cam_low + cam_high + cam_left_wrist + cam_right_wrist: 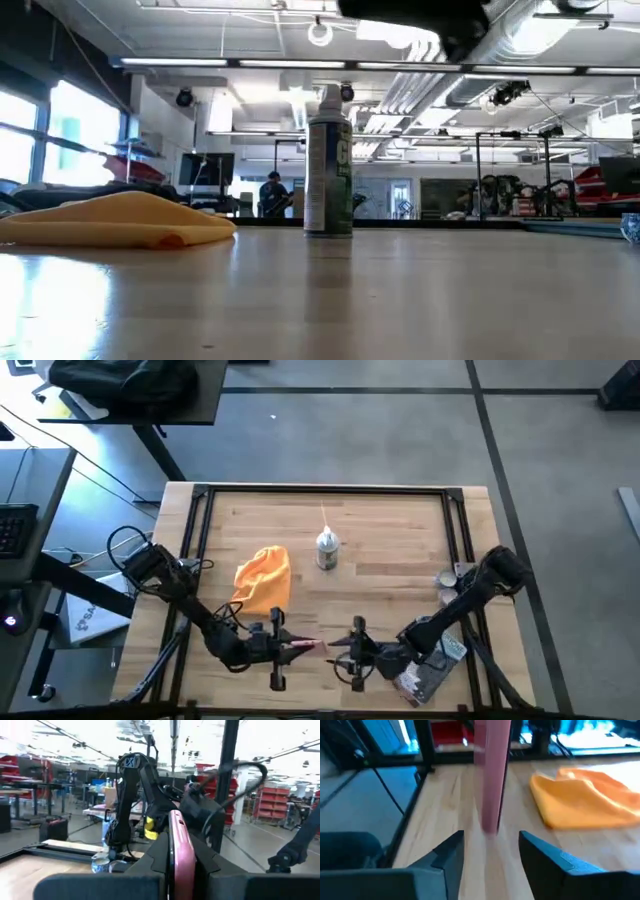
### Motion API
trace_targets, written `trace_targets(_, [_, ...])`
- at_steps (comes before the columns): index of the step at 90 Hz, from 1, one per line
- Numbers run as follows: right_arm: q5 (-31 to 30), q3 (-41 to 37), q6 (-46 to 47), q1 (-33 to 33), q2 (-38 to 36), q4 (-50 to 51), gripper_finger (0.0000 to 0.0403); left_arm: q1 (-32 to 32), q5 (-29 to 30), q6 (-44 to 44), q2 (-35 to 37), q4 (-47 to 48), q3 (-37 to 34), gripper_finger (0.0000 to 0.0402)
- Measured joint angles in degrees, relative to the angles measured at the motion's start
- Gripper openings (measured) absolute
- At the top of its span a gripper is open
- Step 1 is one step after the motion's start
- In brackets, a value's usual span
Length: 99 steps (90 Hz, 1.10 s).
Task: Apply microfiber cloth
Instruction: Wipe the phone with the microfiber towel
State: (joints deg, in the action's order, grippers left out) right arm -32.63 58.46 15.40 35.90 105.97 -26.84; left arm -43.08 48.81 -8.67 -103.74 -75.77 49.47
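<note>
Bare wood separates the microfiber cloth from the spray can.

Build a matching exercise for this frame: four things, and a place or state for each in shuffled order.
Things:
1. microfiber cloth
2. spray can
3. pink phone
4. right gripper

Places or states:
A. upright at the table's middle
B. open, facing the phone's edge
C. crumpled on the wood, left of the can
D. clamped in the left gripper

Pairs: 1-C, 2-A, 3-D, 4-B
</note>
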Motion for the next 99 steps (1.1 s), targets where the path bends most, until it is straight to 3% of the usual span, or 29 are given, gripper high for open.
trace_targets(16, [11.91,0.00,-0.42,-4.57,0.00,-1.32,0.0144,-0.47,0.29,-2.48,0.00,-2.49,0.00,0.0012])
trace_targets(43, [19.18,0.00,-2.89,-8.24,0.00,-4.64,0.0089,0.87,2.33,-4.01,0.00,-2.39,0.00,0.0012])
trace_targets(71, [19.10,0.00,-4.82,-8.92,0.00,-4.86,0.0011,3.90,-3.02,-3.96,0.00,-3.62,0.00,0.0014])
trace_targets(88, [16.72,0.00,-5.84,-8.77,0.00,-4.92,0.0010,4.82,-4.78,-5.45,0.00,-3.78,0.00,0.0033])
trace_targets(99, [16.23,0.00,-7.57,-8.77,-1.31,-2.96,0.0005,3.87,-2.60,-12.08,1.08,-3.50,-0.02,0.0046])
